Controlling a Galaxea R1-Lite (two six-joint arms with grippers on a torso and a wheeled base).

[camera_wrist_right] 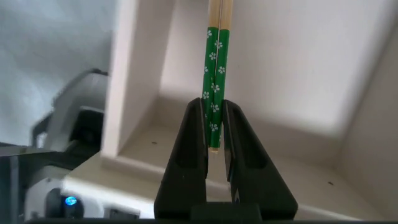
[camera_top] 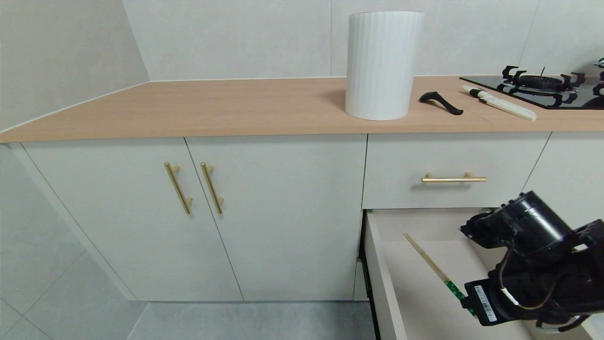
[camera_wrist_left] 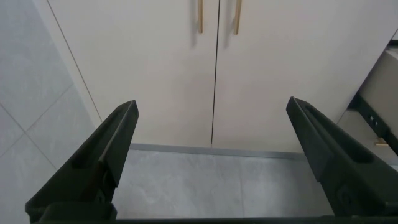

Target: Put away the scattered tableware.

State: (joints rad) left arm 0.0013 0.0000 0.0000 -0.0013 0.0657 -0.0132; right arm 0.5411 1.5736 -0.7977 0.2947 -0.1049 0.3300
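A pair of wooden chopsticks point(camera_top: 432, 264) with green flowered ends point(camera_wrist_right: 217, 50) is held in my right gripper point(camera_top: 465, 298), which is shut on the green ends point(camera_wrist_right: 214, 109). The chopsticks slant over the inside of the open lower drawer point(camera_top: 377, 264), tips toward its back left. On the wooden countertop point(camera_top: 212, 106) lie a black utensil point(camera_top: 441, 102) and a white knife point(camera_top: 500, 102). My left gripper point(camera_wrist_left: 211, 109) is open with nothing between its fingers, low in front of the cabinet doors.
A tall white ribbed container point(camera_top: 382, 66) stands on the counter left of the black utensil. A gas hob point(camera_top: 538, 85) sits at the far right. Above the open drawer is a closed one with a gold handle point(camera_top: 453, 179). Two cabinet doors point(camera_top: 188, 189) stand shut.
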